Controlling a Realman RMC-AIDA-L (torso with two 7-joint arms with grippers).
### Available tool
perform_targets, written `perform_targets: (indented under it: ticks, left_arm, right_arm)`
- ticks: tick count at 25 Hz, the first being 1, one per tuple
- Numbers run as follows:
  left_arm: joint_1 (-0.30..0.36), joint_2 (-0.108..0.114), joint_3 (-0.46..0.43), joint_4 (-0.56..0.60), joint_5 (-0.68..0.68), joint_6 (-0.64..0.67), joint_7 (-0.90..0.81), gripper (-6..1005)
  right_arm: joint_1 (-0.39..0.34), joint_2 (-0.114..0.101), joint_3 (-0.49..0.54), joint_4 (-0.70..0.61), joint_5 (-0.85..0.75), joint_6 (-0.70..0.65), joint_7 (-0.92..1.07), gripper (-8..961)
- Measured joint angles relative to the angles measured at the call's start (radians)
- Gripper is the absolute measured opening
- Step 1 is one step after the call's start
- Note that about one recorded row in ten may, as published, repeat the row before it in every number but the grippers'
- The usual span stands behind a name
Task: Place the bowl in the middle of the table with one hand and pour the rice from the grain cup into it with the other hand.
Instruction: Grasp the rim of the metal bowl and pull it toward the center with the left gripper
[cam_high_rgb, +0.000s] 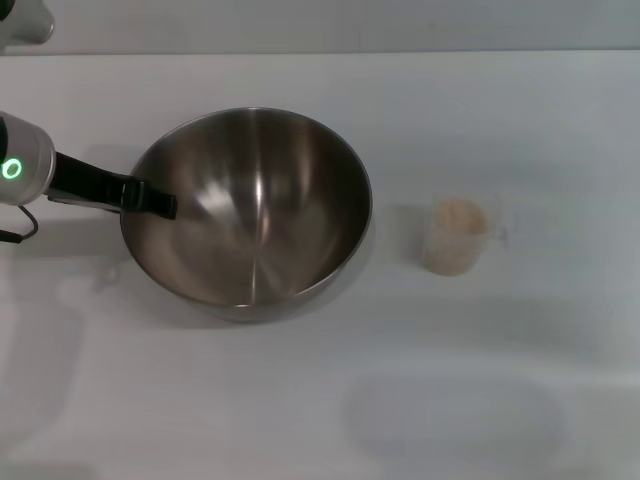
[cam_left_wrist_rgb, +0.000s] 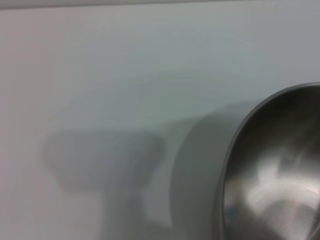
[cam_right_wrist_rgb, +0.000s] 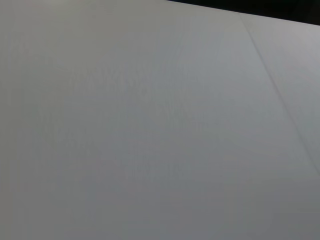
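Note:
The large stainless-steel bowl (cam_high_rgb: 250, 210) stands on the white table (cam_high_rgb: 480, 380), a little left of the middle. My left gripper (cam_high_rgb: 150, 198) reaches in from the left, and its black fingers are closing on the bowl's left rim. The left wrist view shows part of the bowl's rim and shiny inside (cam_left_wrist_rgb: 275, 170). The small clear grain cup (cam_high_rgb: 458, 237) stands upright to the right of the bowl, apart from it, and holds pale rice (cam_high_rgb: 459, 217). My right gripper is out of the head view, and its wrist view shows only the bare table (cam_right_wrist_rgb: 150, 125).
The table's far edge (cam_high_rgb: 400, 52) runs along the back. A black cable (cam_high_rgb: 20, 228) hangs from my left arm at the left edge.

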Motion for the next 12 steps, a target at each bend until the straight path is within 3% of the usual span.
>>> perform_targets:
  ticks: [7,12]
  left_arm:
    - [-0.006,0.000,-0.012,0.005,0.001,0.001,0.005,599]
    - [-0.011,0.000,-0.012,0.006,0.001,0.001,0.007,354]
  right_arm:
    - [0.002,0.000,0.000,0.000,0.000,0.000,0.000,665]
    - [0.003,0.000,0.000,0.000,0.000,0.000,0.000,665]
